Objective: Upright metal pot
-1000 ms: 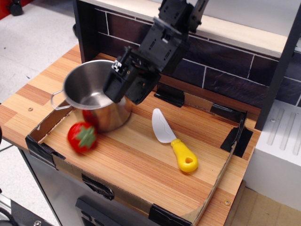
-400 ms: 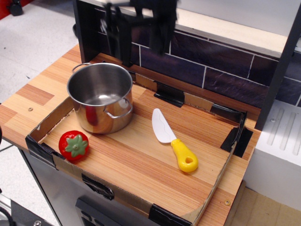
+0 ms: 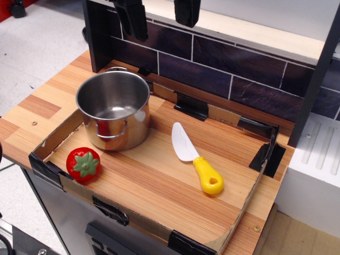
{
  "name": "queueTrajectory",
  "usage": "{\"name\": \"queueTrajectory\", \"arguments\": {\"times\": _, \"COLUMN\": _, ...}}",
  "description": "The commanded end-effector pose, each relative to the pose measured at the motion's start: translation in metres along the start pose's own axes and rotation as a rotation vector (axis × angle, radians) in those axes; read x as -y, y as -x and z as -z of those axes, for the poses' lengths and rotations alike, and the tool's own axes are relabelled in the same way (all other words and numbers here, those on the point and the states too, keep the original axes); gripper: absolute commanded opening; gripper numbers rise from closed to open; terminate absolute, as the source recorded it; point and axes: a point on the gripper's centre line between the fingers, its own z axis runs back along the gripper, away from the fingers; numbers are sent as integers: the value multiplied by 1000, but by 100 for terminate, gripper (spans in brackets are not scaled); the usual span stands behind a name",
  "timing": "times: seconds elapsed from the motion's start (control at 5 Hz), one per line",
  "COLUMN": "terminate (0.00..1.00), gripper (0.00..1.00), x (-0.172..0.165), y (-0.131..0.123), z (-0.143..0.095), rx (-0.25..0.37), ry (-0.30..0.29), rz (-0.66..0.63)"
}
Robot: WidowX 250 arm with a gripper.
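The metal pot (image 3: 113, 110) is a shiny steel cylinder with a rolled rim and wire loop handles. It stands upright with its opening up at the left of the wooden board (image 3: 159, 180). My gripper (image 3: 160, 16) is high above it at the top edge of the view. Its two black fingers (image 3: 134, 18) hang wide apart and hold nothing. Most of the arm is out of view.
A red toy strawberry (image 3: 83, 164) lies in front of the pot near the left front corner. A toy knife (image 3: 195, 159) with a white blade and yellow handle lies in the middle. A low cardboard rim (image 3: 133, 220) edges the board. A dark tiled back wall (image 3: 228, 69) stands behind.
The pot was tilted in my gripper a second ago and now stands upright, released. My gripper has risen and opened. The strawberry rolled a little to the left front.
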Motion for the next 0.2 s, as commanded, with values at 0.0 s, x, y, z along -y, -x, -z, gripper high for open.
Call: {"name": "queueTrajectory", "arguments": {"times": 0.0, "terminate": 100, "gripper": 100, "x": 3, "y": 2, "z": -20, "rx": -32, "ry": -54, "rz": 16}}
